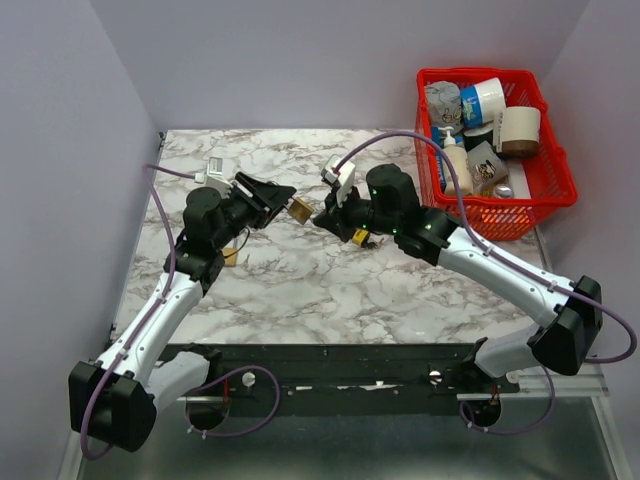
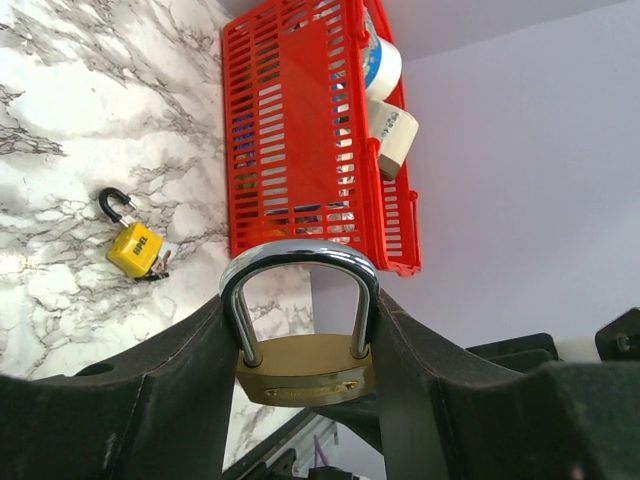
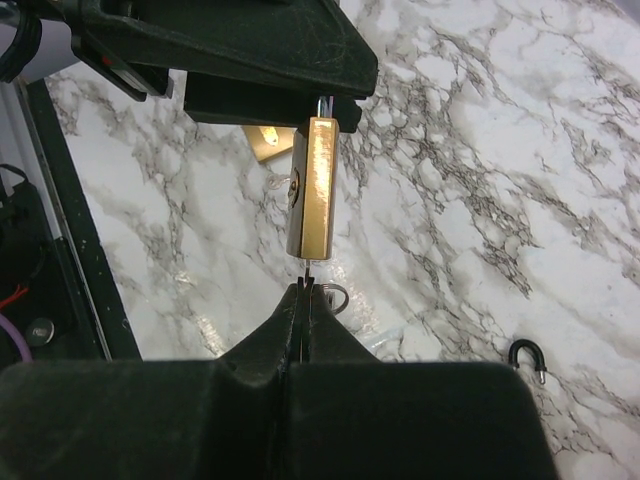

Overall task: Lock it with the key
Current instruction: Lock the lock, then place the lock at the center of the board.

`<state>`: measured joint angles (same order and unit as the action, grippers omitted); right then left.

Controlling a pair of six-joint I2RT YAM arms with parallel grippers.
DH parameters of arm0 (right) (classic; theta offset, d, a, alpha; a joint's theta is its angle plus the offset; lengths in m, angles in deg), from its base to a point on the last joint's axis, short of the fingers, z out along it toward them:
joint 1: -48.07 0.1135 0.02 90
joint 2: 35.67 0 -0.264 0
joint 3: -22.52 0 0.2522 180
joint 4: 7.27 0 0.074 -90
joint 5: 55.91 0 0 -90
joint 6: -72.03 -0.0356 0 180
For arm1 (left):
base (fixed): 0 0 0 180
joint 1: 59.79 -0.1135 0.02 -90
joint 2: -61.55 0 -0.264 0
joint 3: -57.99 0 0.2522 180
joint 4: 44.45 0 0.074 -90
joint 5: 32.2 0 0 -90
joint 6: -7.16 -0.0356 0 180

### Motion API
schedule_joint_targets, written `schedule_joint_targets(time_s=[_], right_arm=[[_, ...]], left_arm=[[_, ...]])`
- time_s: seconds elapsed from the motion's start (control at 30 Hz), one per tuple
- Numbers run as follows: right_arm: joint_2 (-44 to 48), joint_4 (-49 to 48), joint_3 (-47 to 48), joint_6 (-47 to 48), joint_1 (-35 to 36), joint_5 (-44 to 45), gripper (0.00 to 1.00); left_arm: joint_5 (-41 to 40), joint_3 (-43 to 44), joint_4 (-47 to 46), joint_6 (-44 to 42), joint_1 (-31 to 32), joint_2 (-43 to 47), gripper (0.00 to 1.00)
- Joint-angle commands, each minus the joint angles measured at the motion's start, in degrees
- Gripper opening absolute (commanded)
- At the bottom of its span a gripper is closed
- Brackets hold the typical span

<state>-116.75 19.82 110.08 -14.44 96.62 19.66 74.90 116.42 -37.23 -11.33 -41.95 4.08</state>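
Observation:
A brass padlock [image 2: 305, 368] with a chrome shackle [image 2: 298, 255] hangs in the air between the pads of my left gripper [image 2: 300, 345], which is shut on it. Both shackle legs sit in the body. From above, the padlock [image 1: 300, 209] is just off the left gripper [image 1: 276, 196]. My right gripper [image 3: 306, 291] is shut on a thin key [image 3: 306, 272]. The key's blade tip meets the bottom end of the padlock [image 3: 313, 185]. A key ring [image 3: 337, 296] shows beside the fingertips. The right gripper [image 1: 326, 218] faces the padlock from the right.
A yellow padlock [image 1: 360, 237] with an open black shackle lies on the marble under the right wrist; it also shows in the left wrist view [image 2: 135, 248]. Another small brass lock [image 1: 230, 256] lies by the left arm. A red basket [image 1: 520, 215] of items stands at the back right.

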Motion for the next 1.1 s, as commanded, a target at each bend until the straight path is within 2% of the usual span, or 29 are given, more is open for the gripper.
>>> schedule_joint_targets(time_s=[0.0,0.4,0.63,0.7,0.77,0.87,0.9,0.93,0.97,1.0,1.07], right_arm=[[1.27,-0.14,-2.78,0.78,0.22,-3.14,0.01],[5.14,0.3,-8.32,-2.3,0.14,-1.12,0.01],[6.46,0.83,-10.87,-3.44,0.14,-3.23,0.01],[6.55,1.09,-10.87,-5.37,0.14,-2.88,0.01],[6.63,1.53,-10.52,-6.95,-0.13,-2.79,0.01],[5.93,2.06,-9.73,-10.46,-1.36,-3.05,0.01],[5.5,2.23,-9.29,-11.34,-1.88,-3.23,0.01],[5.14,2.76,-8.85,-13.18,-2.84,-3.93,0.01],[4.36,2.94,-8.07,-14.07,-3.29,-4.28,0.01],[3.91,3.02,-7.88,-14.77,-3.73,-4.81,0.01],[2.86,3.03,-7.44,-16.53,-4.26,-6.56,0.01]], left_arm=[[-0.93,4.37,-2.77,0.74,-0.79,-0.71,0.0],[-3.3,6.31,-1.46,-0.22,-3.78,-2.73,0.0],[-3.92,5.61,-0.4,-2.32,-5.28,-2.56,0.0],[-3.57,7.45,5.01,-6.01,-5.54,-2.73,0.0],[-2.43,10.25,10.64,-15.05,-5.63,-3.08,0.0],[-0.23,14.11,24.44,-29.72,-5.54,-5.1,0.0],[-0.4,15.18,32.48,-33.06,-5.54,-7.19,0.0],[-0.14,15.97,35.61,-36.49,-5.54,-8.26,0.0],[-0.05,17.2,38.25,-44.09,-5.54,-9.4,0.0],[-1.44,17.47,42.97,-46.69,-5.54,-11.07,0.0],[-0.84,16.34,45.21,-52.49,-5.54,-12.22,0.0]])
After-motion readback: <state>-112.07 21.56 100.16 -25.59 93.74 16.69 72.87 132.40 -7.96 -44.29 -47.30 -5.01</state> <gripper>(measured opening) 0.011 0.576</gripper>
